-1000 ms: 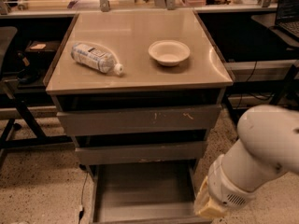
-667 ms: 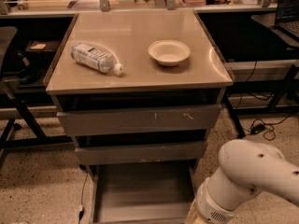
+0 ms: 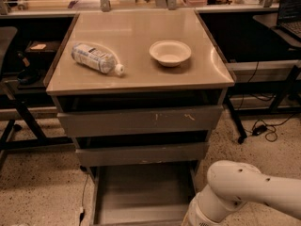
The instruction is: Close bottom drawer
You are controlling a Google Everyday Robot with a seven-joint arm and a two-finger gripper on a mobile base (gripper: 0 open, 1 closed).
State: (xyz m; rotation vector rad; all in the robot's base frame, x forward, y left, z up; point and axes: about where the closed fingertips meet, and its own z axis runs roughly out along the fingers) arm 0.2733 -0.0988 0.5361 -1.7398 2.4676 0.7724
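The bottom drawer (image 3: 141,194) stands pulled out toward the near side at the foot of the cabinet (image 3: 141,122). The gripper (image 3: 190,219) is by the drawer's near right corner, mostly cut off, so I cannot tell its opening.

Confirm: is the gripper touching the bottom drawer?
Cannot tell. The camera view shows the arm beside the open bottom drawer, but the gripper lies below the frame.

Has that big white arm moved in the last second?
Yes. The white robot arm has sunk lower and leftward against the beige-topped cabinet, toward the front right corner of the open grey-brown metal bottom drawer. Its claw is out of view below.
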